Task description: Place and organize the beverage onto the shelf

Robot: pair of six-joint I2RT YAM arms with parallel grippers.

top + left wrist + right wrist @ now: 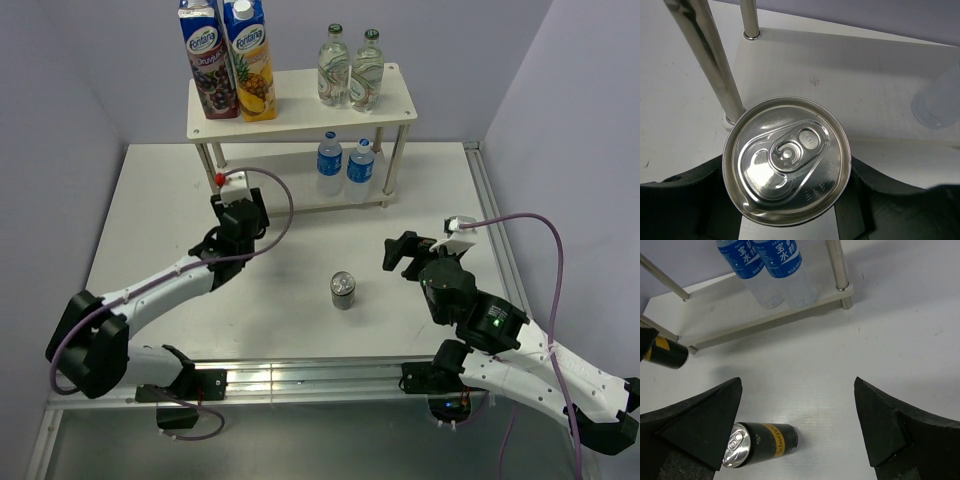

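- Firstly, the white table (150, 220) was the largest thing. Its widest open room lay in the middle, between the two arms and in front of the shelf.
- The shelf (300, 115) stood at the far edge of the table, with its long sides along that edge. The left part of its lower board showed bare surface. On the top board, a bare strip lay between the cartons and the bottles.
- Two juice cartons (250, 60) stood upright and touching on the left end of the top board, close to its left edge.
- The left gripper (240, 212) was just in front of the shelf's front-left leg (710, 60). Its fingers (680, 200) were pinching the held can from both sides.
- The right gripper (797, 385) was spread wide and held nothing. It was over the right side of the table, well apart from the shelf.
- Two green-capped bottles (334, 68) stood upright side by side on the right part of the top board, near its right edge.
- Two water bottles (329, 165) stood upright and close together on the right part of the lower board, near the front-right leg.
- The held can (786, 160) showed its silver top to the wrist camera. It was well above the foot of the leg, at the front edge of the lower board. It did not touch the table.
- The free can (343, 290) stood upright in the open middle of the table, well apart from the shelf and nearer to the right gripper.
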